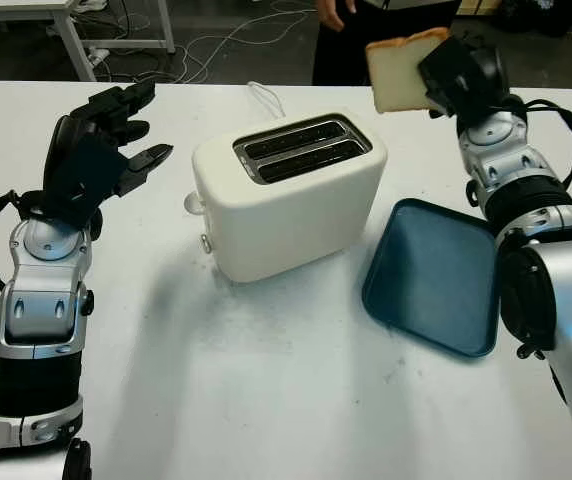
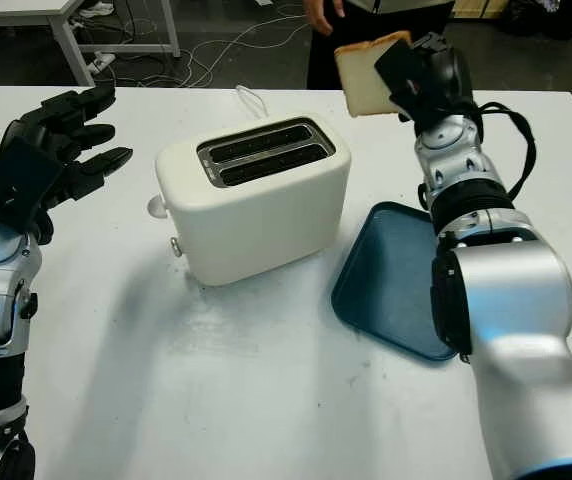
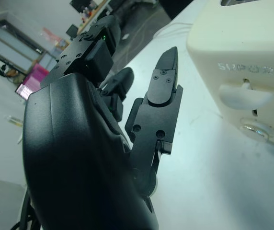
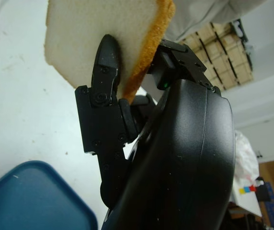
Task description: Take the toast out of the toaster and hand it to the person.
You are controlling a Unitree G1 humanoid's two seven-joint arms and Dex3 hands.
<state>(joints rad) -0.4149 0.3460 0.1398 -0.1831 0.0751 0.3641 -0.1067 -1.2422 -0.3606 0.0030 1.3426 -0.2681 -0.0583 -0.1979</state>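
Toast (image 1: 403,72): gripped by the right robot hand (image 1: 458,72), raised beyond the toaster (image 1: 288,193) toward the person (image 1: 386,25).
Left robot hand (image 1: 106,140): held open above the bench (image 1: 266,380).
Handover: grip should be kept until the slice is taken.

Smooth cream plastic toaster (image 1: 291,195), matt blue plastic tray (image 1: 436,275), porous toast (image 1: 402,70)

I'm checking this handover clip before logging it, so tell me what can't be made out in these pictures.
- The person: cut off by the top edge of both eye views, so whether a hand is ready for the toast is unclear.
- Toaster slots: too dark inside to tell if another slice remains.
- The right robot hand grips the toast, covering its far side in the right wrist view.
- Left robot hand: open, beside the toaster.
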